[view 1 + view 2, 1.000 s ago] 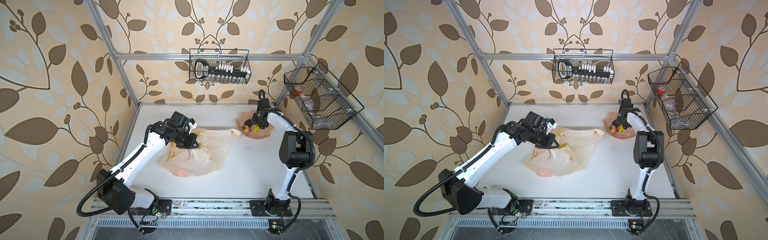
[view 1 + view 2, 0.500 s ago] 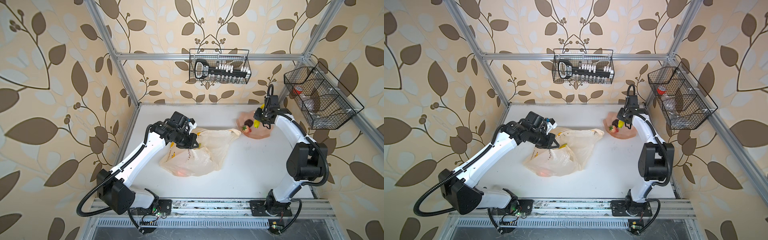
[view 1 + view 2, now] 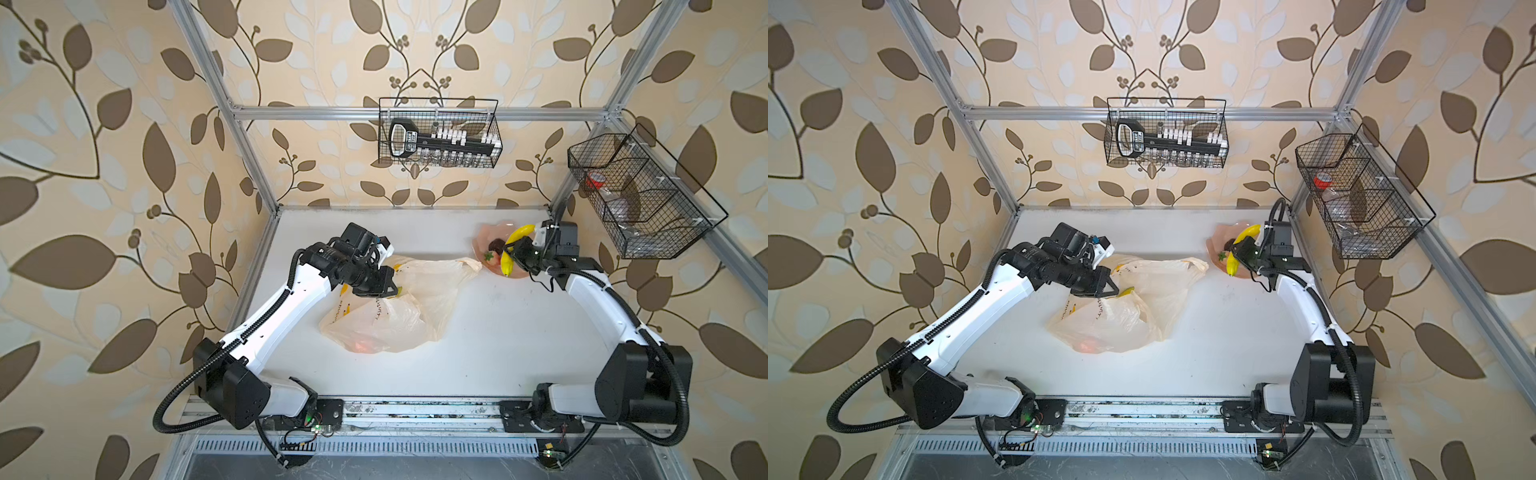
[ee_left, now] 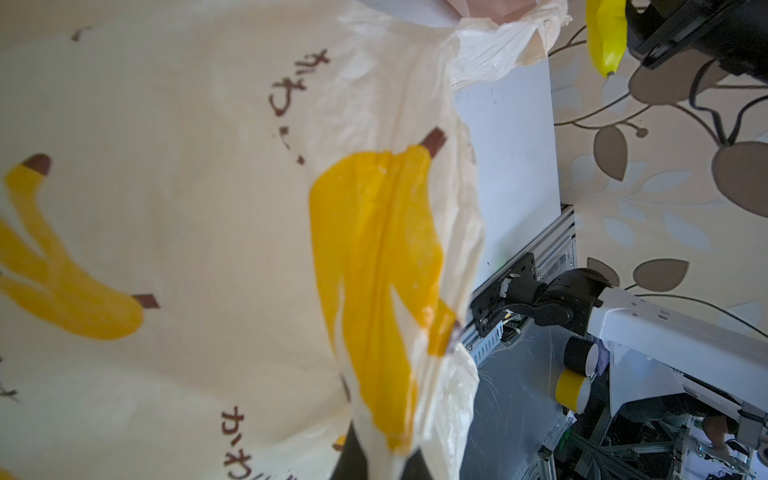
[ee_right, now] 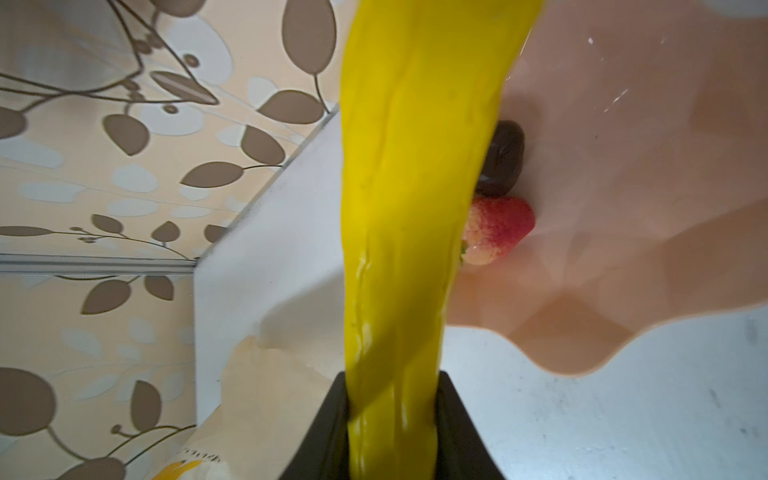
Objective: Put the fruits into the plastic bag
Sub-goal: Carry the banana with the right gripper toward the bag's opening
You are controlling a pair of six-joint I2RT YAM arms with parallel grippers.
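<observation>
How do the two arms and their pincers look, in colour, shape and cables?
The left arm and the right arm have white link shells and black joint housings. A black ribbed hose loops out from each base. The left pincer and the right pincer have black, wedge-shaped fingers. No markings are readable.

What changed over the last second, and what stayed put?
The right gripper, down at the pink plate a second ago, has lifted a yellow banana off it. The left gripper stays shut on the plastic bag, which has not moved; the strawberry stays on the plate.
</observation>
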